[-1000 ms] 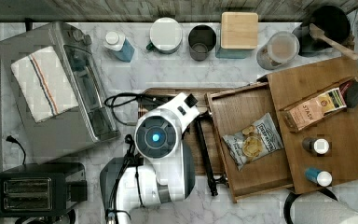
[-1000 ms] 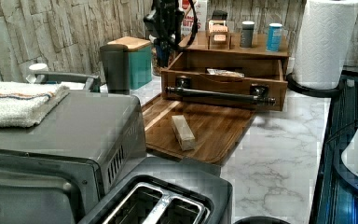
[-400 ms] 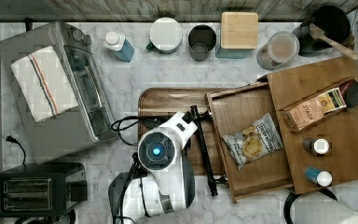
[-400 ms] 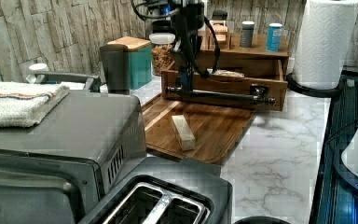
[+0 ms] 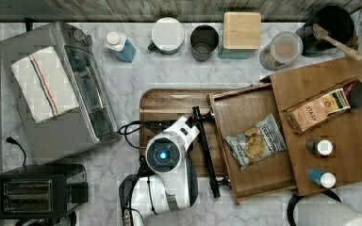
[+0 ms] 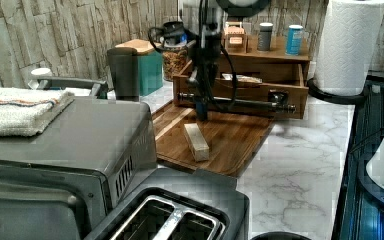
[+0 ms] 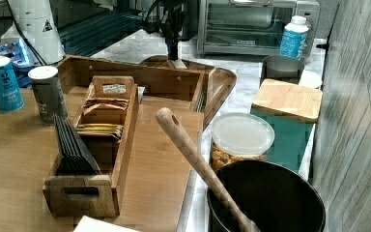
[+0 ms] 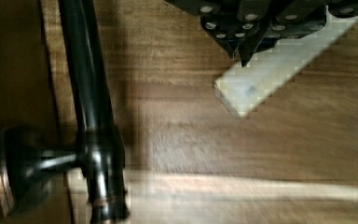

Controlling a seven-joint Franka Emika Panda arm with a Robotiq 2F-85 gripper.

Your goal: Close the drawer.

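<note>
The drawer (image 5: 242,113) is a light wooden tray pulled out of the flat-topped box (image 5: 353,165) toward the top view's left, with a chip bag (image 5: 254,142) lying in it. A black bar handle (image 5: 206,150) runs along its front (image 6: 240,92). My gripper (image 6: 202,115) hangs shut and holds nothing, just in front of the handle (image 6: 245,104) and low over the dark walnut tray (image 5: 169,101). In the wrist view the fingertips (image 8: 243,55) meet above a pale wooden block (image 8: 265,74), and the handle (image 8: 86,93) is off to one side.
The pale block (image 6: 196,142) lies on the walnut tray (image 6: 230,145). A tea box (image 5: 318,110) and two small bottles (image 5: 320,147) stand on the box top. A toaster oven (image 5: 56,94), a toaster (image 5: 33,193), canisters (image 5: 205,42) and a paper-towel roll (image 6: 350,45) ring the marble counter.
The arm has come down and toward the left view's camera, bringing the gripper from high over the walnut tray to low over it, just in front of the handle. The drawer has not moved.
</note>
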